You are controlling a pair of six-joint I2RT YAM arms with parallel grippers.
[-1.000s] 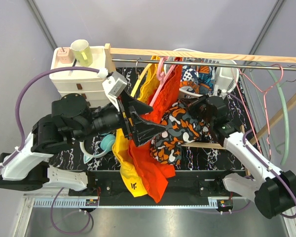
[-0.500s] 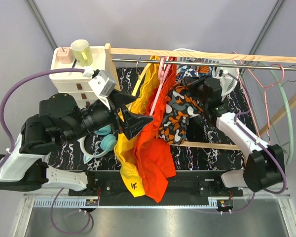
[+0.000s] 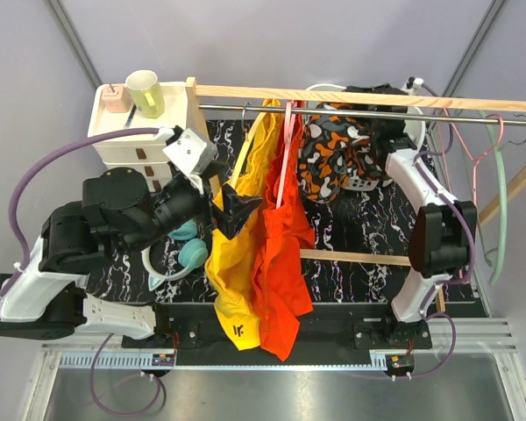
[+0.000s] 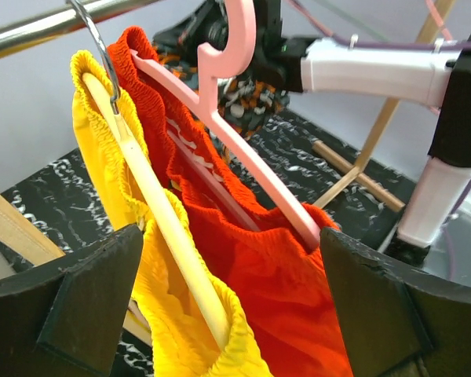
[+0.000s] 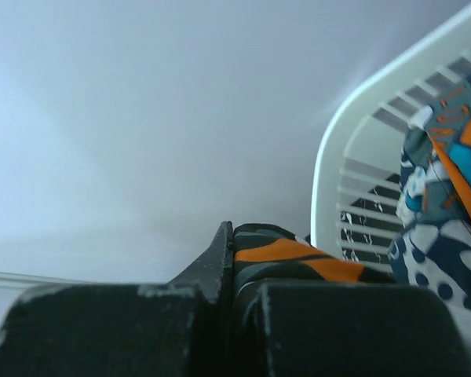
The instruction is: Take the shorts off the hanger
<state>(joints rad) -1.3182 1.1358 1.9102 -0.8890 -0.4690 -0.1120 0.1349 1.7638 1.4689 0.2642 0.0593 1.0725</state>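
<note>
The dark grey shorts (image 3: 333, 153) with orange and white blotches hang bunched from my right gripper (image 3: 358, 110), just under the rail at the back, beside the white basket (image 3: 407, 132). In the right wrist view the gripper (image 5: 234, 259) is shut on a fold of these shorts (image 5: 298, 253). The blue/teal shorts (image 5: 447, 188) lie in the basket (image 5: 334, 181). My left gripper (image 3: 234, 210) is open and empty. In the left wrist view it (image 4: 235, 314) straddles the plain yellow shorts (image 4: 165, 314) on a wooden hanger and the plain orange-red shorts (image 4: 282, 275) on a pink hanger (image 4: 251, 149).
A metal rail (image 3: 456, 112) and a wooden bar (image 3: 272, 91) cross the back. Empty hangers (image 3: 495, 184) hang at the right. White drawers (image 3: 140, 132) with a green mug (image 3: 145, 92) stand back left. Teal headphones (image 3: 189, 255) and a wooden dowel (image 3: 359, 257) lie on the table.
My right gripper has carried the dark grey shorts from mid-table up and back to the rail by the basket. My left gripper has drawn back a little to the left.
</note>
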